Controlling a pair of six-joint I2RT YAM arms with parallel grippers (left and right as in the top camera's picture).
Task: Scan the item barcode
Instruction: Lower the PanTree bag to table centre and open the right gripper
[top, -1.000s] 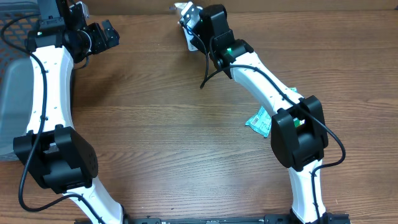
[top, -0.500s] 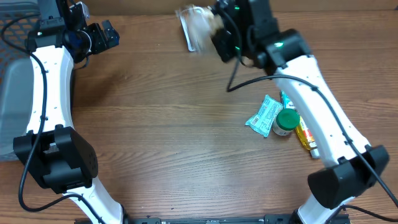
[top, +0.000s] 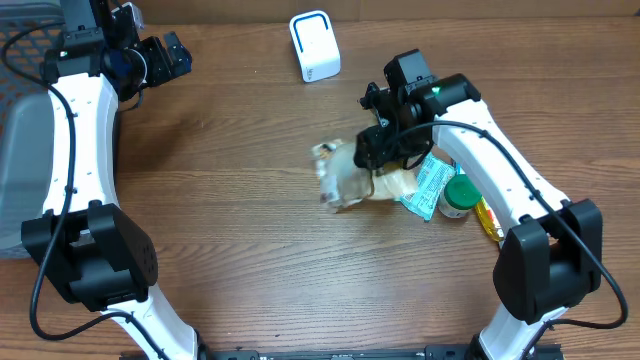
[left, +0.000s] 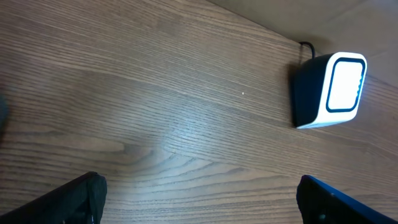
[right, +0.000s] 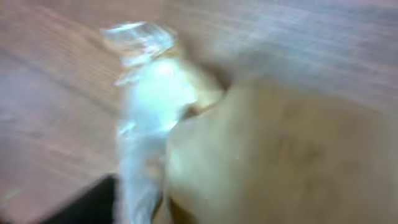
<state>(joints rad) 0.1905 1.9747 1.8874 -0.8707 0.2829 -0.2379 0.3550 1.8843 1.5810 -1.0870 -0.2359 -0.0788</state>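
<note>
The right gripper (top: 383, 148) is a blur, so I cannot tell if its jaws are apart or pinching. Just beside it is the bag (top: 343, 180). It is clear and crinkly, blurred too, and low over the table (top: 230, 240). A second ago the right arm held this bag up by the white scanner (top: 314, 45). Now arm and bag have swung back to the middle, well away from it, near the green packet (top: 428, 188). So the scan looks done, and the bag is probably being put down. The left gripper (top: 170, 55) sits far off, jaws wide apart, holding nothing.
</note>
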